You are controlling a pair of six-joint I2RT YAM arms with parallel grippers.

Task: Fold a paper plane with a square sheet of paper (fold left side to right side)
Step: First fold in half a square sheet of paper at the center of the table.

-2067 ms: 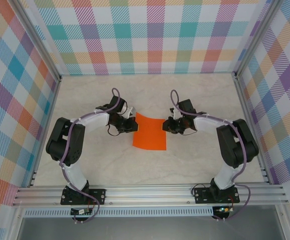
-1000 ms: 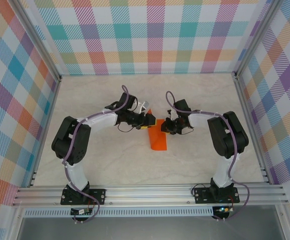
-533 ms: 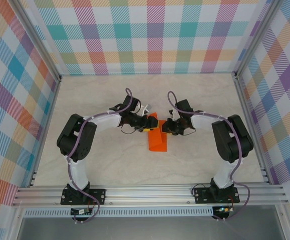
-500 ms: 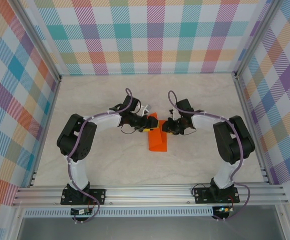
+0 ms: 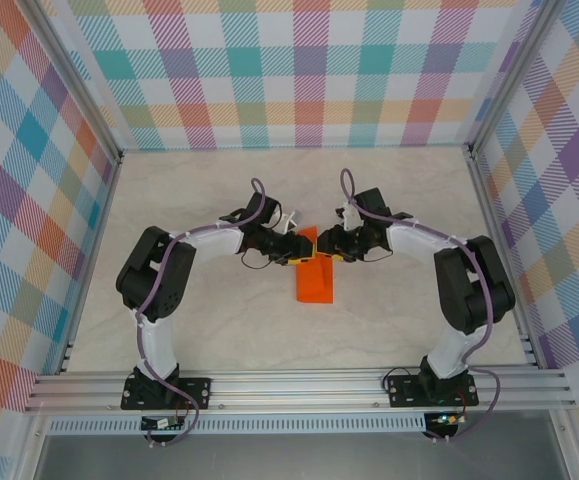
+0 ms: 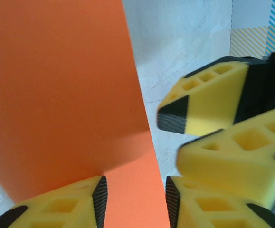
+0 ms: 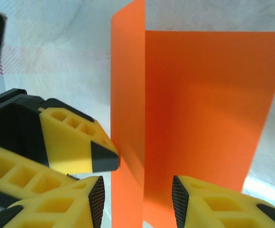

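Folded narrower than moments earlier, the square sheet of paper (image 5: 315, 285) stood between the parted jaws of your left gripper (image 6: 133, 194) and right gripper (image 7: 137, 192).

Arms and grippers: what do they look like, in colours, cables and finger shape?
The left arm and right arm both have black joint housings, white links and a purple cable running along them, on black base plates. The left gripper and right gripper carry yellow fingers with moulded pockets and black tips.
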